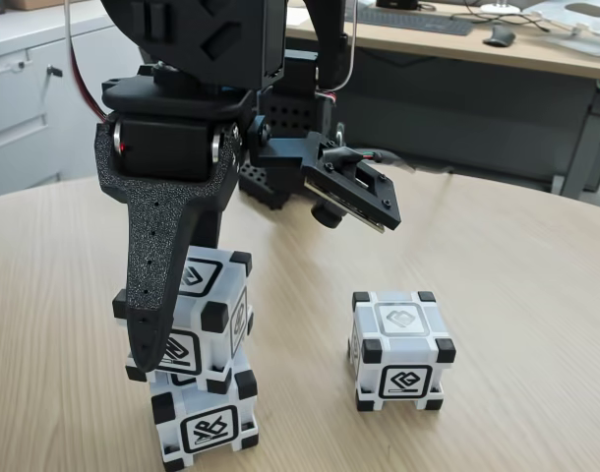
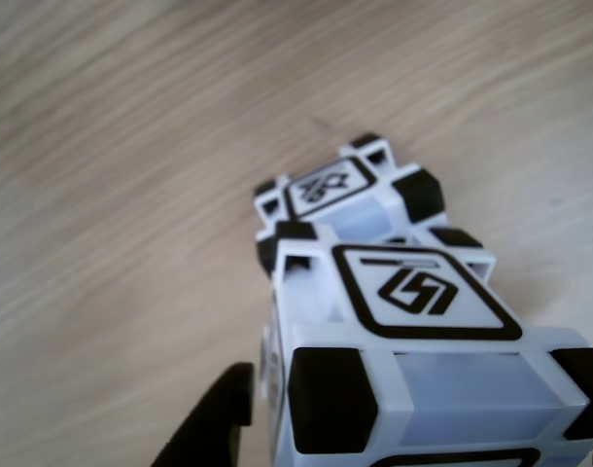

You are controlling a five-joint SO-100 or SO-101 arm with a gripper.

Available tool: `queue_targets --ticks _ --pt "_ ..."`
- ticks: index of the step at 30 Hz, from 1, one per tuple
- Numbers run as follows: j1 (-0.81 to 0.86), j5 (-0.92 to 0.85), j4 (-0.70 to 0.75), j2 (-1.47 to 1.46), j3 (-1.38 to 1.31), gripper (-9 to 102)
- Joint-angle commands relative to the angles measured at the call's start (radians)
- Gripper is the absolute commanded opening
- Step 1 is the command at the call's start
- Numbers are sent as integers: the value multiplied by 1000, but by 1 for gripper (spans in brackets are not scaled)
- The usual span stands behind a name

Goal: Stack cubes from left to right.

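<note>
here the first stacking step looks to be in hand: in the fixed view the hand (image 1: 182,344) reaches down at the left, its fingers open around the upper cube (image 1: 210,313), which sits on top of the lower cube (image 1: 206,418) and is turned a little askew to it. the near black finger (image 1: 154,295) crosses the upper cube's front face, and the other finger is hidden behind the cube. in the other view the upper cube (image 2: 394,331) looms close, with the lower cube's glyph face (image 2: 328,187) peeking out beyond it and a dark finger tip (image 2: 214,423) at the bottom edge. whether the upper cube rests with its full weight on the lower one is not clear. the third cube (image 1: 398,349) stands alone on the wooden tabletop (image 1: 516,295), well apart to the right in the fixed view. the next move likely calls for a straight lift away without nudging the skewed cube off, then a reach right for the third cube.
</note>
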Motion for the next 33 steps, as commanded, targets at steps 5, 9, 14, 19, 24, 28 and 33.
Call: queue_targets --ticks 5,9,14,19,24,28,33 --pt "-61 14 8 21 -6 39" --pt "-120 34 8 12 -6 40" --pt "-204 86 8 8 -6 40" --pt "-290 129 8 8 -6 40" --pt "-365 178 8 17 -2 40" --pt "-407 219 23 21 32 41" --pt "-472 295 114 21 80 42"
